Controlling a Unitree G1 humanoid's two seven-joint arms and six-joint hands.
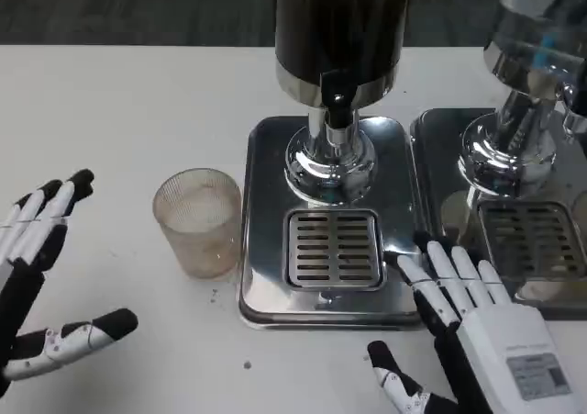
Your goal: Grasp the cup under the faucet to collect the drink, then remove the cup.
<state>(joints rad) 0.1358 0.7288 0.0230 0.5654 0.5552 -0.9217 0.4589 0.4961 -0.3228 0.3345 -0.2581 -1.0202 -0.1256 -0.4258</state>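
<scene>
A clear ribbed cup (197, 221) stands upright on the white table, just left of the dispenser's steel base (266, 157). The dark drink dispenser (341, 28) rises over that base, its black faucet (337, 111) above the slotted drip grate (334, 249). Nothing stands on the grate. My left hand (37, 276) is at the picture's left edge, fingers spread, a short gap from the cup and holding nothing. My right hand (468, 313) lies at the base's front right corner, fingers stretched toward the grate, empty.
A second dispenser (532, 47) with its own steel base (431, 157) and grate (532, 240) stands on the right, close to my right hand. Bare white table (119, 102) spreads to the left and in front.
</scene>
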